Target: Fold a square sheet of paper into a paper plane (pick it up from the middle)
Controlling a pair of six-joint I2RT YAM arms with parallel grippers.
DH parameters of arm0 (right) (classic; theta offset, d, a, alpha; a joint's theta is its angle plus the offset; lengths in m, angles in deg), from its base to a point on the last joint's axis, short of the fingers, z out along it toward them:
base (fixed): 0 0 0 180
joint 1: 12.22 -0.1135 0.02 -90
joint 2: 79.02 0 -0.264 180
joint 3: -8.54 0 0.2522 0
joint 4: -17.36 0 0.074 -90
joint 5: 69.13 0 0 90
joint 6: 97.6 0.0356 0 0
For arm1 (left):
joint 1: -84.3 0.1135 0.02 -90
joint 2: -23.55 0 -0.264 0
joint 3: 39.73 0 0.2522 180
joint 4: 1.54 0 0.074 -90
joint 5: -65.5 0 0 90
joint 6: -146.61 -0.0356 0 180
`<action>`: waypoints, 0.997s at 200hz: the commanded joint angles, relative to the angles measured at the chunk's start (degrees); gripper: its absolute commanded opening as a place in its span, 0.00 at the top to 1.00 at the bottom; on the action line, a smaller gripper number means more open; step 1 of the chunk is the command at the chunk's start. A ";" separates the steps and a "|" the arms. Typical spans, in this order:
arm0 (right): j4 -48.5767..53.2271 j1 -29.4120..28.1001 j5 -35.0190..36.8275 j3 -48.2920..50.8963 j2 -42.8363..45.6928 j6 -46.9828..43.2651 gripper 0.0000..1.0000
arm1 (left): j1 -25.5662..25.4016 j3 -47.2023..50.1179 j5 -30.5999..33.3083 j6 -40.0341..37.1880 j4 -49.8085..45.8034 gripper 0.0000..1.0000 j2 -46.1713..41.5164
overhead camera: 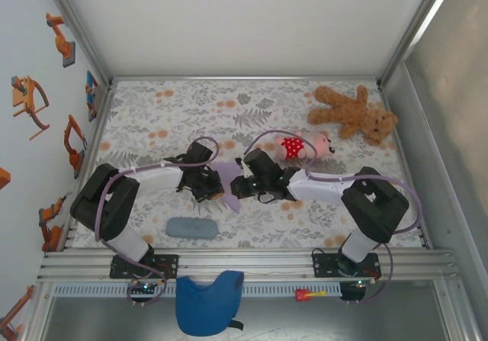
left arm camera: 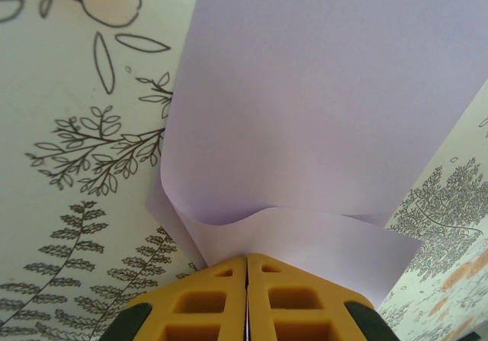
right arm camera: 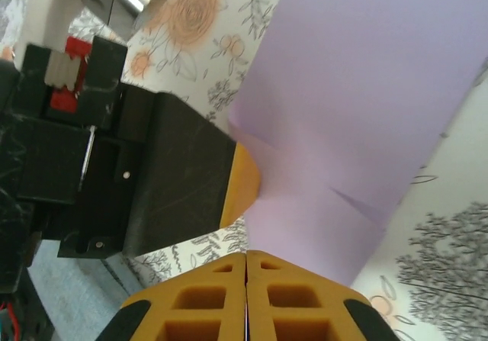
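The square sheet of paper [overhead camera: 231, 182] is pale lavender and lies bent under both grippers at the middle of the floral table. In the left wrist view the paper [left arm camera: 320, 112] curls up from a fold, and my left gripper [left arm camera: 247, 258] is shut on its near edge. My right gripper [right arm camera: 246, 254] is also shut, with the creased paper [right arm camera: 358, 89] running into its tips. From above, the left gripper [overhead camera: 216, 188] and right gripper [overhead camera: 238, 187] face each other, almost touching. A yellow fingertip [right arm camera: 242, 184] of the left gripper presses the sheet in the right wrist view.
A brown teddy bear [overhead camera: 354, 112] lies at the back right, with a small plush doll in a red dotted dress [overhead camera: 301, 146] close behind the right arm. A grey-blue oblong pad [overhead camera: 191, 227] lies near the front left. A blue cloth piece [overhead camera: 207, 303] hangs off the front rail.
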 commanded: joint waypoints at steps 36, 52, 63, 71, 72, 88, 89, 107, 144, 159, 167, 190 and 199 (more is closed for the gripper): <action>-3.17 -1.73 -7.21 -0.90 -4.93 1.45 0.99 | -0.19 1.56 1.93 0.29 -2.37 0.93 0.86; -2.38 -1.87 -7.18 -1.68 -6.13 1.43 0.99 | -0.20 1.48 1.88 0.37 -2.37 0.93 0.92; -2.04 -1.87 -7.18 -1.97 -6.79 1.33 1.00 | -0.22 1.42 1.85 0.38 -2.37 0.93 1.01; -1.86 -1.82 -7.09 -2.14 -7.09 1.30 1.00 | -0.23 1.43 1.85 0.38 -2.37 0.93 1.01; -1.81 -1.84 -7.09 -2.15 -7.15 1.27 1.00 | -0.24 1.46 1.87 0.37 -2.37 0.93 1.05; -1.35 -1.87 -6.76 -2.49 -7.83 1.16 1.00 | -0.23 1.41 1.97 0.45 -2.44 0.93 1.05; -1.34 -1.87 -6.75 -2.50 -7.83 1.16 1.00 | -0.24 1.41 1.93 0.41 -2.45 0.93 1.03; -0.91 -1.82 -6.44 -2.84 -8.50 0.90 1.00 | -0.23 1.32 1.80 0.39 -2.39 0.93 1.20; 0.67 -1.87 -5.91 -3.81 -9.78 0.03 1.00 | -0.17 1.19 1.72 0.45 -2.64 0.93 1.36; 1.45 -1.86 -5.52 -3.99 -10.02 -0.37 1.00 | -0.21 1.21 1.85 0.48 -2.80 0.93 1.37; 1.72 -1.87 -5.42 -4.07 -10.12 -0.52 1.00 | -0.23 1.31 1.92 0.45 -2.78 0.93 1.41; 2.27 -1.85 -5.24 -4.00 -10.46 -0.77 1.00 | -0.19 1.20 1.93 0.50 -2.81 0.93 1.59; 2.28 -1.87 -5.31 -3.92 -10.63 -0.89 1.00 | -0.22 1.20 1.94 0.51 -2.84 0.94 1.66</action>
